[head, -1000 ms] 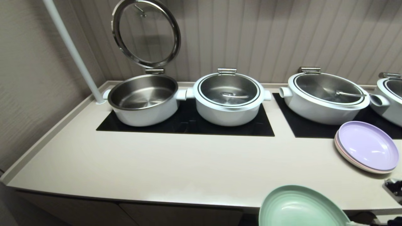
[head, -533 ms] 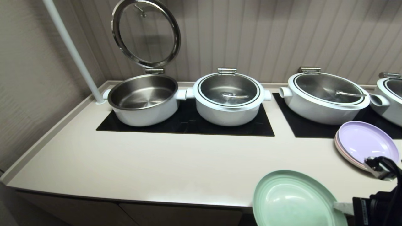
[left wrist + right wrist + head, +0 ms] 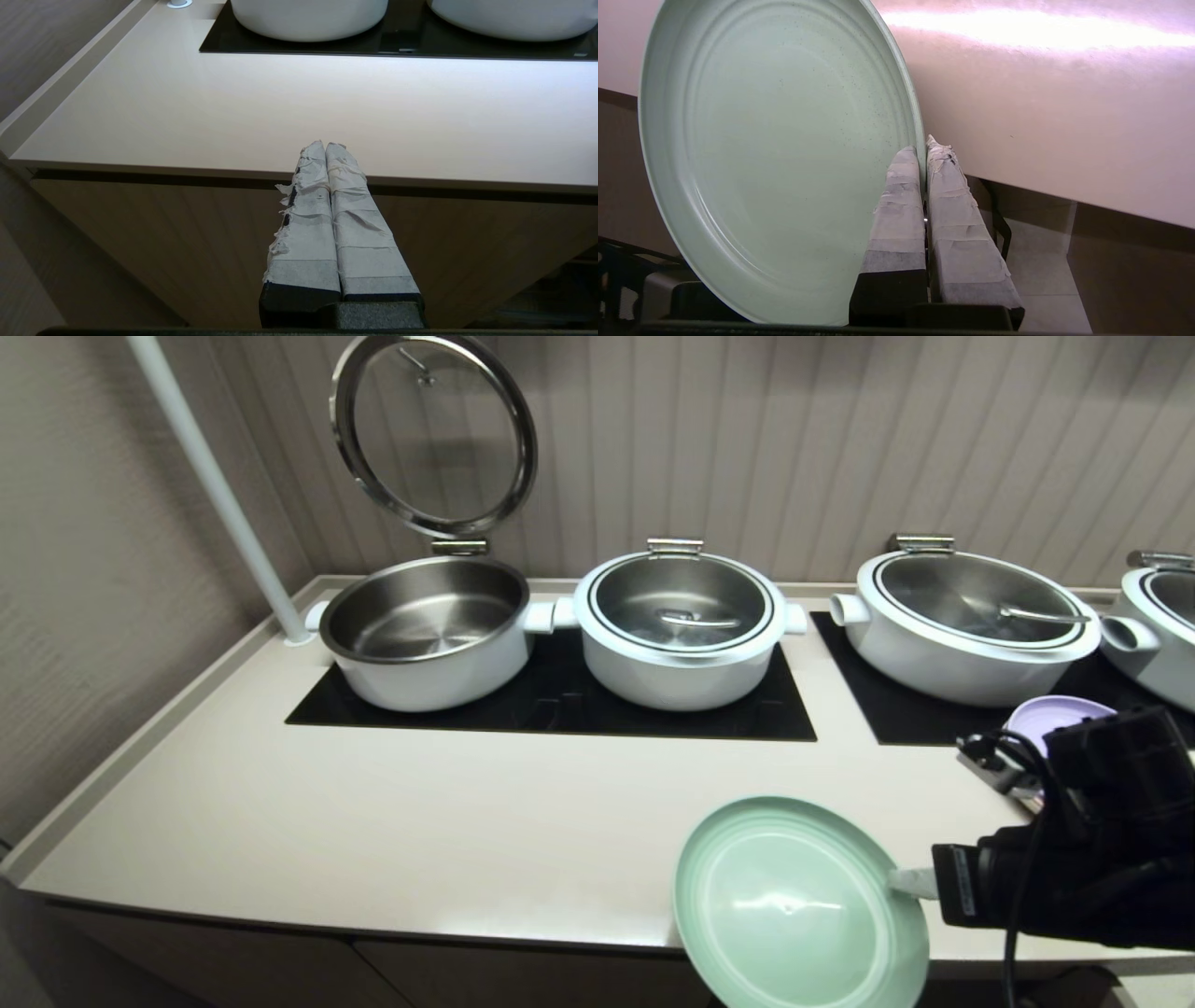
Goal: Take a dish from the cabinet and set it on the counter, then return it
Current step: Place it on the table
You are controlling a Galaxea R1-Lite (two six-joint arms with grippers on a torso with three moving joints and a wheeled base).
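Head view: dish (image 3: 794, 905) rim in right pincer (image 3: 910, 882)

The plate (image 3: 798, 905) is a plain pale mint green with faint concentric rings near its rim. The desk (image 3: 420, 821) is smooth cream-beige, with glossy black glass panels (image 3: 560, 705) set into it. The pots (image 3: 680, 625) are white outside and brushed silver inside, their lids edged with thin dark rings. A lilac plate (image 3: 1050, 719) lies on the right. The wall (image 3: 794, 448) is beige with vertical ribs. Both pairs of fingers (image 3: 920, 210) are wrapped in off-white tape over black.
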